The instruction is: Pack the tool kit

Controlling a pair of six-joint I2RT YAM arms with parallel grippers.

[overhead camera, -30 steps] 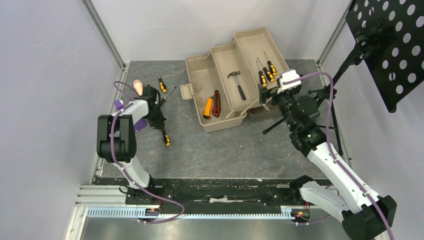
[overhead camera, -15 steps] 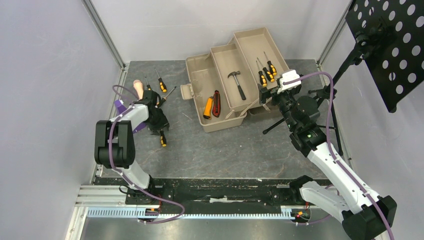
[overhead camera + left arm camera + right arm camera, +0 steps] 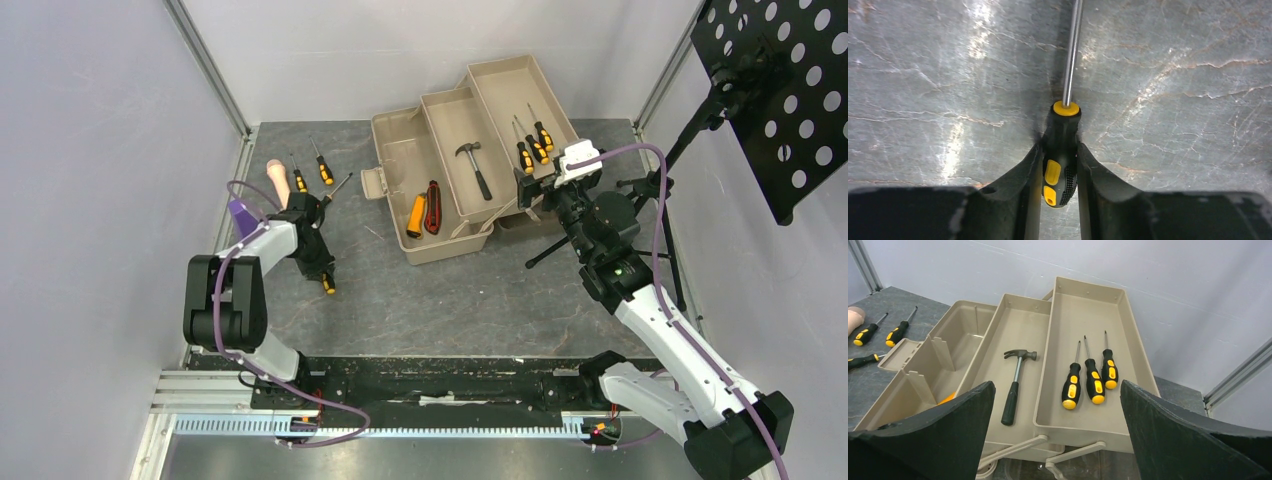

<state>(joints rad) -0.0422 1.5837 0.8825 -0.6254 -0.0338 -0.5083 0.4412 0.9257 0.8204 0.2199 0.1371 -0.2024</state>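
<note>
Left of centre in the overhead view, the left claw is clamped on the black-and-yellow screwdriver, with its fingers touching both sides of the handle and the shaft pointing to the top of the wrist frame. Over the last second the left arm shifted slightly toward the bottom of the view, so the beige rod at upper left now shows in full. The screwdriver itself barely shifted. It sits low over the grey surface, and I can't tell if it's off it yet. My read is that the grasp is made and the carry to the toolbox at upper centre hasn't started. The right claw hasn't moved. Its fingers are wide apart and empty, parked at the toolbox's right side. Already in: packed screwdrivers in the top tray, hammer in the middle tray, utility knife in the base. Three loose screwdrivers are still at upper left, so several picks remain.
</note>
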